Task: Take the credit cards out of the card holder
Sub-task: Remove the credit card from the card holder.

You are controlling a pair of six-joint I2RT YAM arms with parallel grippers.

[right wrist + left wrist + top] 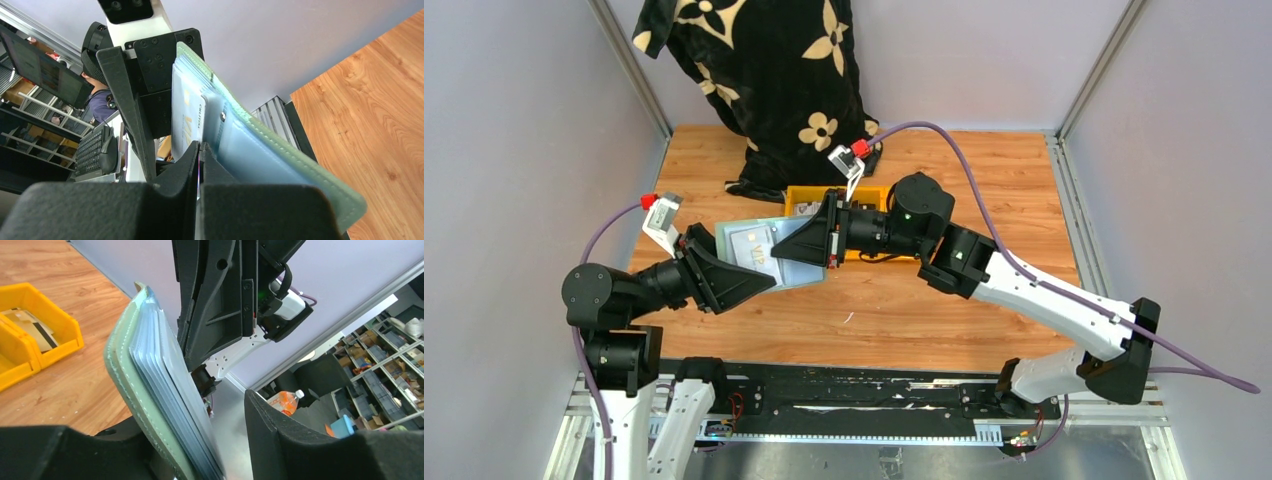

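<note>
1. Right gripper (200,150) is pinched tight on a white credit card (186,115), I judge, set to draw it rightward from its pocket.
2. Card holder (125,370) hangs above the table (904,310), left of middle, pockets facing the right arm.
3. Left gripper (764,283) is slack: one finger backs the green cover, the other stands apart. That's weak bracing, so the holder may follow the pull.
4. Far side, a yellow bin (55,357) holds a tan card (32,330). That's the drop spot, I reckon.

We saw the card holder (759,250) raised above the table (924,310), the bins (809,192) just behind it, and the cloth (769,70) behind those.
</note>
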